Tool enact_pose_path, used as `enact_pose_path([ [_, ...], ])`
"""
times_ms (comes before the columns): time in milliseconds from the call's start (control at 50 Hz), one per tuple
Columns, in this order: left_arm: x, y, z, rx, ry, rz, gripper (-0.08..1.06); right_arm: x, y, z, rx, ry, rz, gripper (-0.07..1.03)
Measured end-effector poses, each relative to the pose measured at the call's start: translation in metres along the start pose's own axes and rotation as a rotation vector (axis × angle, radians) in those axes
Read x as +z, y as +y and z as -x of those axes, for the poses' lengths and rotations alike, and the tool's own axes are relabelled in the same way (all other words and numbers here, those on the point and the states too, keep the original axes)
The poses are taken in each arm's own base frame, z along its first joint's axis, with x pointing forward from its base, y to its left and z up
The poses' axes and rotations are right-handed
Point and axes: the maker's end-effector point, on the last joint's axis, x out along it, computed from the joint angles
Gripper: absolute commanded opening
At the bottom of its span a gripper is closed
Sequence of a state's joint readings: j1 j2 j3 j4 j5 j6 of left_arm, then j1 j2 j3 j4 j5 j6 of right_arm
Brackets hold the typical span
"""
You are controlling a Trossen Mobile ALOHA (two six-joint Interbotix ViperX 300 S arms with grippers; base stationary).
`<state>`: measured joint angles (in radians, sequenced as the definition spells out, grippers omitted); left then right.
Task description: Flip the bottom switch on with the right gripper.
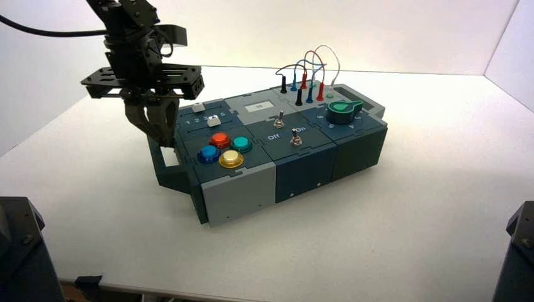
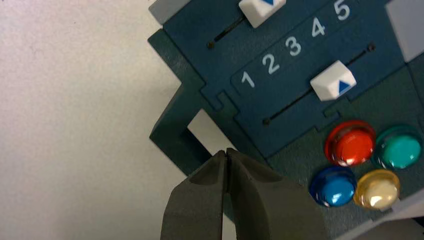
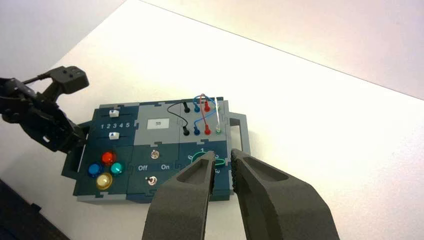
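Note:
The bottom switch [image 1: 295,139] is a small silver toggle on the dark blue Off/On panel, nearest the box's front edge. Its twin [image 1: 278,117] stands behind it. In the right wrist view the bottom switch [image 3: 152,181] shows below the Off/On lettering, its lever leaning slightly toward Off. My right gripper [image 3: 222,156] is open by a narrow gap and empty. It hangs well back from the box, its fingertips lining up with the green knob [image 3: 202,159], and is out of the high view. My left gripper [image 1: 160,135] is shut and empty at the box's left end [image 2: 227,151].
The box [image 1: 239,195] stands turned on the white table. It bears two white sliders [image 2: 332,80], four coloured buttons [image 1: 220,139], a green knob [image 1: 343,112] and plugged wires [image 1: 308,69]. The left arm [image 1: 135,56] rises over the box's left handle.

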<state>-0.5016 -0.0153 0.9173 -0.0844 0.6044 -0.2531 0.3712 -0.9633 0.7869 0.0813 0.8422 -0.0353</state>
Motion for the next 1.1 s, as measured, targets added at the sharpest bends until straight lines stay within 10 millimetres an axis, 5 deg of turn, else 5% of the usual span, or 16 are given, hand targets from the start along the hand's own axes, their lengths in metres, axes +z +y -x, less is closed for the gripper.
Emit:
enact_pose_path([
  [340, 0.023, 0.008, -0.006, 0.013, 0.015, 0.037, -0.03, -0.001, 0.000, 0.000, 0.000, 0.008, 0.000, 0.19],
  [1100, 0.088, -0.010, -0.013, 0.013, 0.029, -0.009, -0.03, -0.009, 0.001, -0.001, 0.003, 0.058, -0.012, 0.18],
])
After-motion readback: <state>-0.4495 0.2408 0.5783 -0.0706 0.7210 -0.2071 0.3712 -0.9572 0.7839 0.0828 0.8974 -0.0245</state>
